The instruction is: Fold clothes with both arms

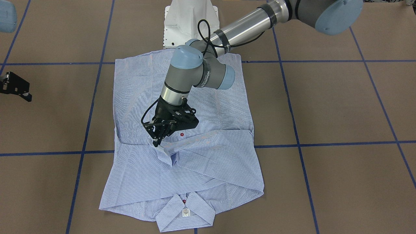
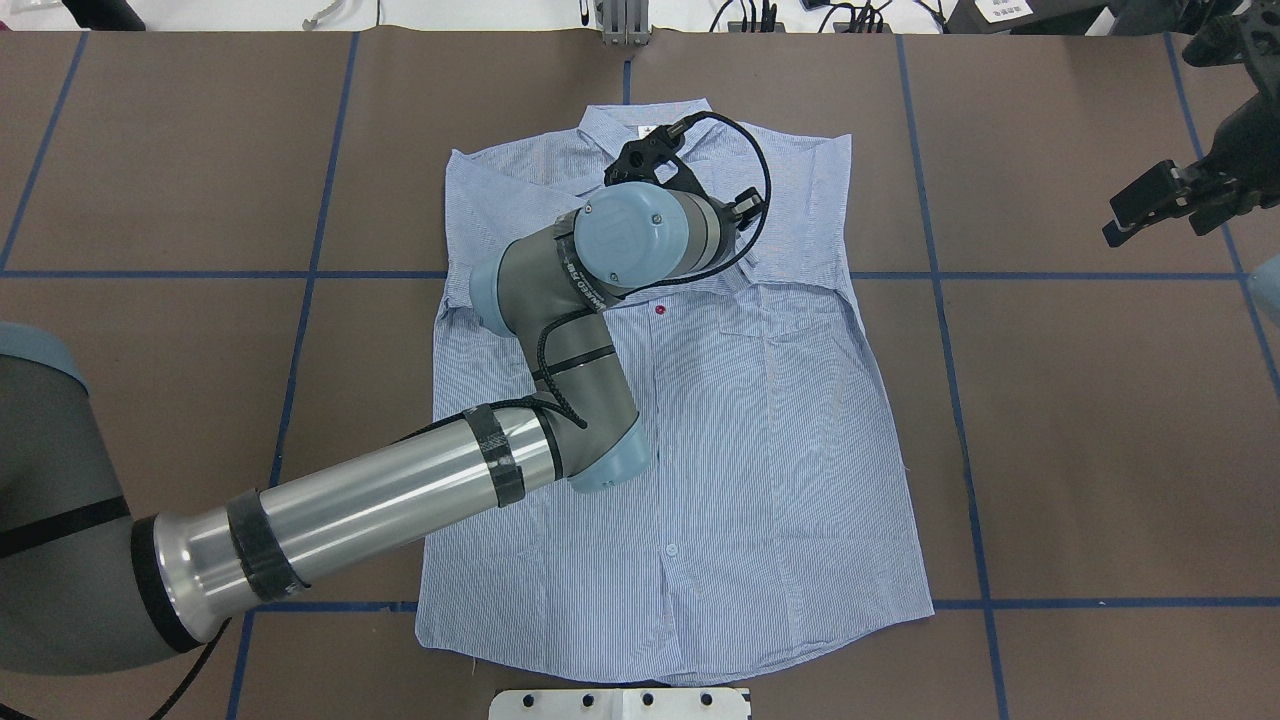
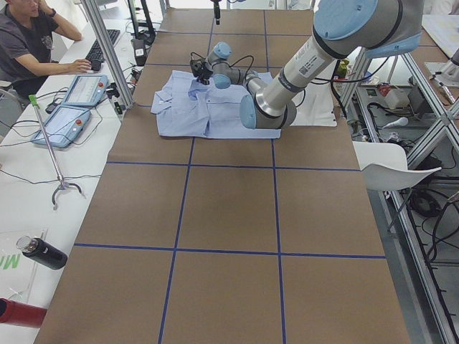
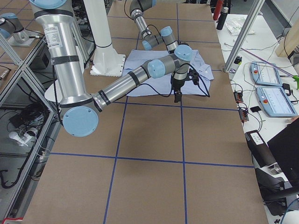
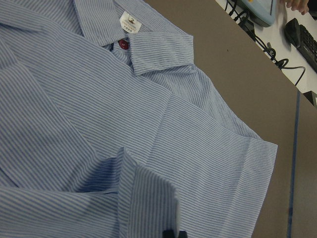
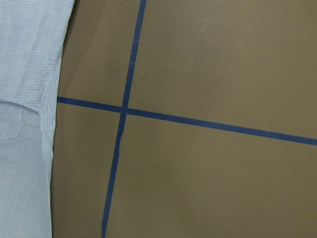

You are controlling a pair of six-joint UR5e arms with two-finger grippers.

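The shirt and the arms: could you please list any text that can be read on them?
"2", as it seems: on the white neck label of the shirt; the smaller print below it is unreadable.
Too blurred to read: the white lettering on the wrist of the left arm.
Too small to read: the white sticker on the right arm.

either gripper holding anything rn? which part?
Left gripper looks pinched on the shirt at the folded-in sleeve cuff. Right gripper holds nothing, off to the side.
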